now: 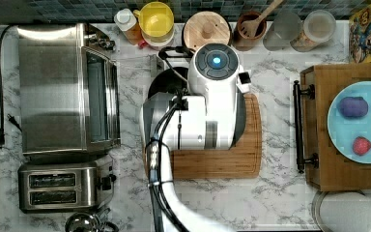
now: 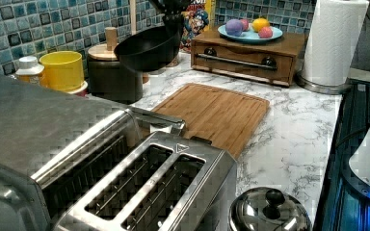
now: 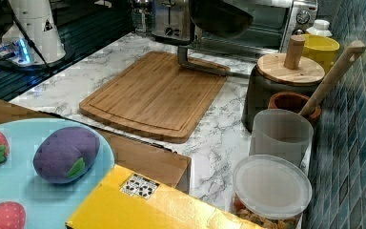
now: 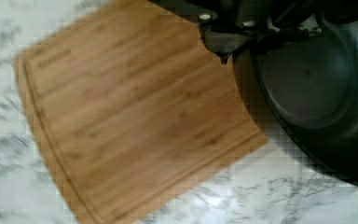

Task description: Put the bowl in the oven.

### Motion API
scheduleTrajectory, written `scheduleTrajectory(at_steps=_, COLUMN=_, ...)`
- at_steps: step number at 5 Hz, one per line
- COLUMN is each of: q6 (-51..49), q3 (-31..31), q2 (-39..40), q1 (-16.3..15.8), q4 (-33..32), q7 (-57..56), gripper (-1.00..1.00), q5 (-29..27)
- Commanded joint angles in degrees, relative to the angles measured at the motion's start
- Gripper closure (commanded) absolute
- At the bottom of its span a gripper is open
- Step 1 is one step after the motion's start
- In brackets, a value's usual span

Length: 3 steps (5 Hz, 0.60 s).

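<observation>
1. While it hangs in the air above the counter, the plain round black bowl (image 2: 149, 48) is carried by the tool (image 4: 223, 44), which is clamped onto its rim; the bowl sits tilted in the left view, clear of every surface.
2. Judging by its look, the bowl is stiff and smooth-walled, probably light enough for a rim pinch but slippery. A hold on the rim is the only sensible place, and a tilted carry could let it swing or slip.
3. Below it lies the rectangular bamboo cutting board (image 4: 121, 126), bare, on the white marble-patterned counter (image 1: 222, 203).
4. Toward the top view's left stands the large boxy stainless-steel toaster oven (image 1: 58, 87); its glass door (image 1: 99, 99) looks shut in the top view, though the right view shows a flat metal piece (image 3: 202, 64) projecting near the board, so I cannot tell for sure.
5. Just beside the oven sits the smaller two-slot steel toaster (image 1: 60, 186).
6. Near the bowl, by the tiled wall, stand a dark jar with a wooden lid (image 3: 286, 76) and a yellow cup (image 2: 62, 70).
7. Well apart, a light-blue plate (image 2: 250, 34) of toy fruit rests on a wooden box.
</observation>
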State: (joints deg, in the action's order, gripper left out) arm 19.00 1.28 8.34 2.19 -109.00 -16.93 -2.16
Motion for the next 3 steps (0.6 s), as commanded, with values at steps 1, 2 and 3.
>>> scheduleTrajectory(at_steps=1, q6=13.63, q3=5.94, q2=-3.58, q1=-3.45, q4=1.02, q7=-16.27, gripper=1.0, q5=-3.18)
scheduleTrajectory(at_steps=2, q6=18.82, q3=7.65, q2=-3.21, q1=-4.06, q4=-1.49, q7=-16.31, gripper=1.0, q5=-0.21)
scheduleTrajectory(at_steps=3, q6=18.7, q3=8.86, q2=0.06, q1=-3.97, q4=0.16, q7=-15.4, gripper=1.0, q5=0.64)
